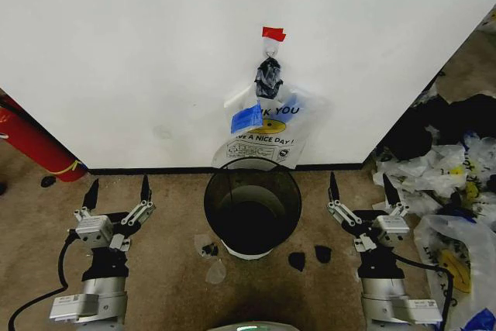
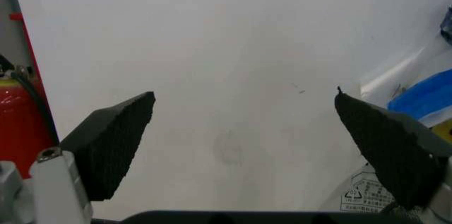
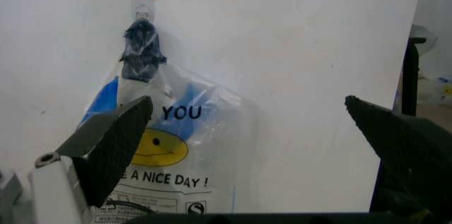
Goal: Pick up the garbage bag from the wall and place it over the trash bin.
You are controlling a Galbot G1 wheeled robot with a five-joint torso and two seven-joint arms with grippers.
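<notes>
Straight ahead at twelve o'clock, the bag (image 1: 267, 125) hangs flat against the wall (image 1: 155, 52) from a small hook (image 1: 271, 53) under a strip of red tape (image 1: 273, 33). Its top is gathered into a dark knot at the hook, and the printed body fans out below, its lower edge reaching down behind the rim of the bin (image 1: 253, 207). The bin stands on the carpet directly under the bag, close to the baseboard, mouth open.

The left gripper (image 1: 116, 191) waits low at about ten o'clock from the bin, well apart from the bag, jaws spread wide with nothing between them. The right gripper (image 1: 360, 187) sits at about two o'clock, likewise spread and empty; from its wrist the smiley print shows between the fingers, some way off.

I'd judge the bag feather-light, limp and slick. It will crumple and slide rather than hold any shape, and a pinch on a single thin layer could slip or tear. The bunched knot at the hook looks the firmest place to take hold, since the film is thick there and lifting from that point frees it from the hook. The blue handle (image 1: 246, 119) lower down is a second option, though it hangs loose. Spreading the mouth over the rim will probably need both grippers.
</notes>
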